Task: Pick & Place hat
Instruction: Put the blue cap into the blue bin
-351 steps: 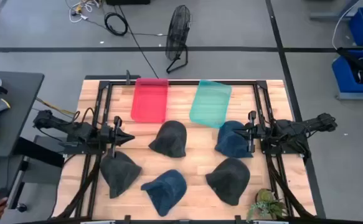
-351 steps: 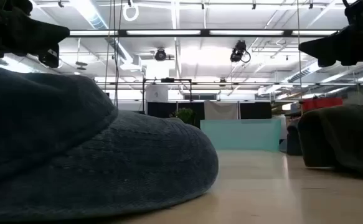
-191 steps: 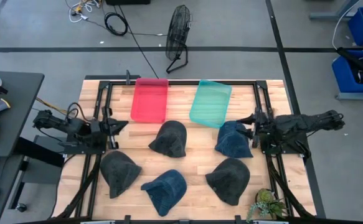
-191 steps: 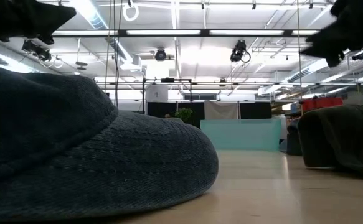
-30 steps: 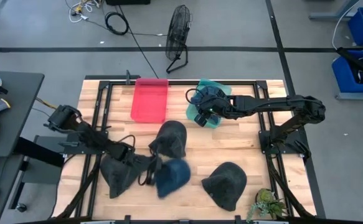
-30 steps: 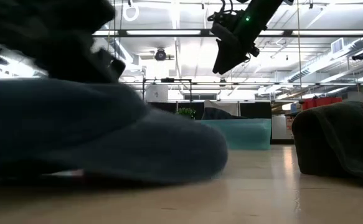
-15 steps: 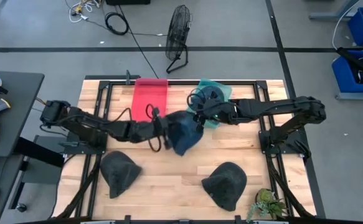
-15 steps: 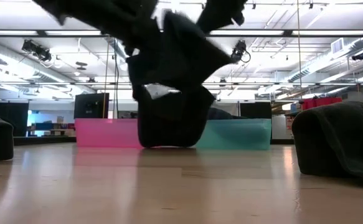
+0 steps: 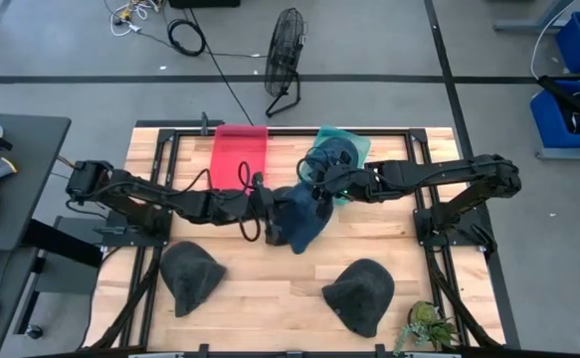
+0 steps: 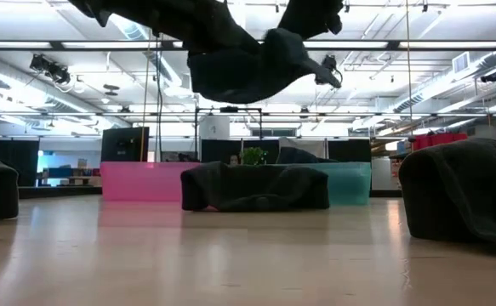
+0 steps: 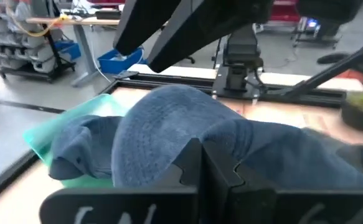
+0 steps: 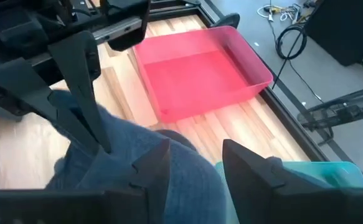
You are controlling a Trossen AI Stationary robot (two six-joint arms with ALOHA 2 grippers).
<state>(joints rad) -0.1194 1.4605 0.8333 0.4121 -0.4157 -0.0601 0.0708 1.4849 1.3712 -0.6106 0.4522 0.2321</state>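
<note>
blue denim hat (image 9: pixel 300 216), pink tray (image 9: pixel 238 149), teal tray (image 9: pixel 353 145)

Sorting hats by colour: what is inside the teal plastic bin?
One dark blue hat lies in the teal plastic bin; the right gripper covers the bin's near end, so that part is hidden.

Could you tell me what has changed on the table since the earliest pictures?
Both arms left their sides. The left hand has lifted the blue cap from the front up toward the teal bin, meeting the right hand. The other blue hat now lies in that bin. The red bin and two front dark hats hardly moved.
</note>
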